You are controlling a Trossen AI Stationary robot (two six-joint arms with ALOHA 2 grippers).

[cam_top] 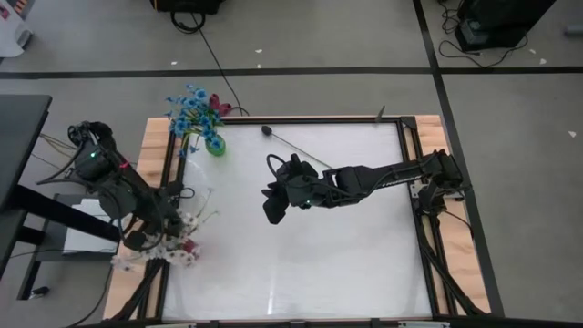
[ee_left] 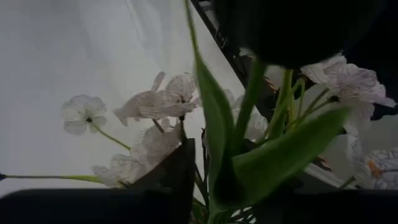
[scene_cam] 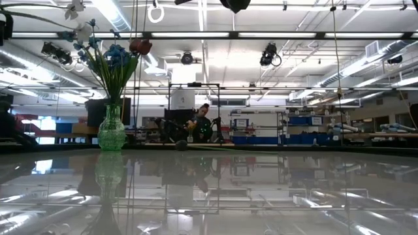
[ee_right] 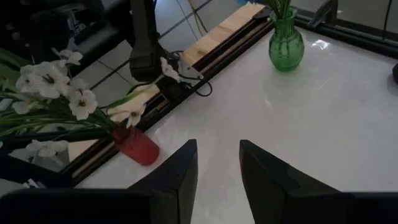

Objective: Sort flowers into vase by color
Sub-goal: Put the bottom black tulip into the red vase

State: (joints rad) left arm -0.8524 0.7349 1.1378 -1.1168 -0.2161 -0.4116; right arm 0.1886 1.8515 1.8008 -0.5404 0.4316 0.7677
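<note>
Glossy white worktop (cam_top: 346,246), mirror-like; bare wood rim (cam_top: 155,146); green ribbed glass vase (ee_right: 285,43); shiny red vase (ee_right: 137,147); thin cloth-like veined white petals (ee_left: 155,104); matt black hand (ee_right: 217,168).

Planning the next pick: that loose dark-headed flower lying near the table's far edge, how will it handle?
The dark-headed flower has a long thin stem, so it probably flexes and droops when lifted from one end. It looks light, likely to slide or pivot if nudged. The small head may swing the stem in the gripper.

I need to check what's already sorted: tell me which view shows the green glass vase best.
The low view: the green glass vase stands upright in full profile, blue flowers rising from it. The right wrist view shows it with the blooms cut off; the high view only from above; the left wrist view misses it.
</note>
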